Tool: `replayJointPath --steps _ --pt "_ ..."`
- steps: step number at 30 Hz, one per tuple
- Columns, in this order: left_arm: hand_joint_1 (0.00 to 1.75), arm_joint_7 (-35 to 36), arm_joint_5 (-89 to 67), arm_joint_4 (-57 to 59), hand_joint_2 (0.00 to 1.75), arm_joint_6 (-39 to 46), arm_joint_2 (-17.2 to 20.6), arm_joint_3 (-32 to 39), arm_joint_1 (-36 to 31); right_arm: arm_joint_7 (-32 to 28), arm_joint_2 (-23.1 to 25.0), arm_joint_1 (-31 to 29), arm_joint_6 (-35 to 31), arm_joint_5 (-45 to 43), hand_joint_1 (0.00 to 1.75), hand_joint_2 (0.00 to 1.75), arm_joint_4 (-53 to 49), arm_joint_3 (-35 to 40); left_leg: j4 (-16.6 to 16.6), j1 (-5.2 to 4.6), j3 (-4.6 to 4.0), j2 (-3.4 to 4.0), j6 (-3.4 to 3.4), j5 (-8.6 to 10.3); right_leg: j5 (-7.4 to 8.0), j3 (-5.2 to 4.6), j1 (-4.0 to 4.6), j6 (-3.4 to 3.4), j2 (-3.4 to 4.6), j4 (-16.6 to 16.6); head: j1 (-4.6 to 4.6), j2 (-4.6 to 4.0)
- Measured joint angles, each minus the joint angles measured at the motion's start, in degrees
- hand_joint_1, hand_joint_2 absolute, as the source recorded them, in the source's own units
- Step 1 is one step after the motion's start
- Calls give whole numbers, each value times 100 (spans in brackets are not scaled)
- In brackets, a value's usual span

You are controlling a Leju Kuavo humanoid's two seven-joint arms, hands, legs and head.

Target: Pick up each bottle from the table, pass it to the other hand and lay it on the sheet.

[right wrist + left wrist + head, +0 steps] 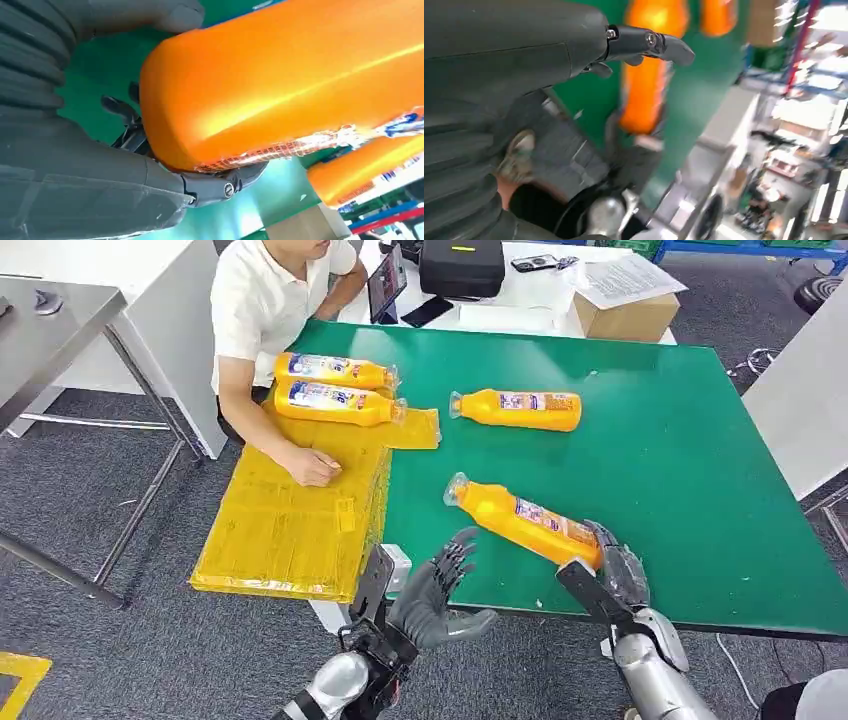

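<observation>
Grey carpet runs under a green table [700, 500] that fills most of our head view, with a yellow sheet [290, 510] laid over its left edge. We grip one orange bottle [525, 522] by its base with our right hand [612, 570], near the table's front edge; the bottle lies slanted, its clear cap pointing up and left toward the sheet. From the right wrist view we see the same bottle's rounded base [260, 85] wrapped by our thumb on one side and darker fingers [220, 182] on the other, so that hand is grasping it. We cannot tell from these views whether the bottle is lifted or touches the table.

Our left hand [435, 590] hovers just in front of the table's edge, beside the sheet's front corner, palm turned toward the bottle, fingers spread and holding nothing. The left wrist view shows a finger [649, 45] stretched out with the orange bottle blurred beyond it.

Farther back, a second orange bottle [518, 409] lies on its side on the bare green surface, cap to the left, well apart from ours. Two more orange bottles [335, 370] [335, 403] lie side by side on the far end of the sheet, caps to the right.

A person in a white shirt [265, 310] sits at the table's left side, one hand [312, 466] resting on the sheet. Behind the green table stand a black case [461, 267] and a cardboard box [628, 315] on a white surface.
</observation>
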Motion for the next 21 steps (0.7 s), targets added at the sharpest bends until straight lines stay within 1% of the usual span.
replayJointPath --steps 5,8,12,16,21 --pt "0 -181 -406 126 175 -85 129 -340 28 -85 81 58 22 -329 175 175 -161 -20 0 -3 -22 -3 1 0 0 -19 -3 1 -1 0 0 0" --pt "0 -210 -496 126 175 -102 205 -396 112 -151 120 96 105 -575 175 175 -254 -105 0 -4 -34 -3 0 -1 -1 -32 -3 1 -1 0 0 0" --pt "0 -234 -435 118 175 24 271 -376 205 -203 159 153 138 -697 175 175 -360 -203 0 -3 -39 -4 0 -1 -2 -38 -2 1 -2 0 -2 0" --pt "0 -420 -459 -39 175 339 325 -243 304 -221 190 319 129 -841 175 175 -572 -328 0 -1 -41 -4 -1 -2 -2 -39 -1 0 -2 0 0 0" --pt "0 -367 -245 -64 175 594 393 -18 456 -282 218 528 127 -861 175 175 -880 -433 0 -1 -44 -4 -1 -2 -2 -43 -1 0 -2 0 0 0"
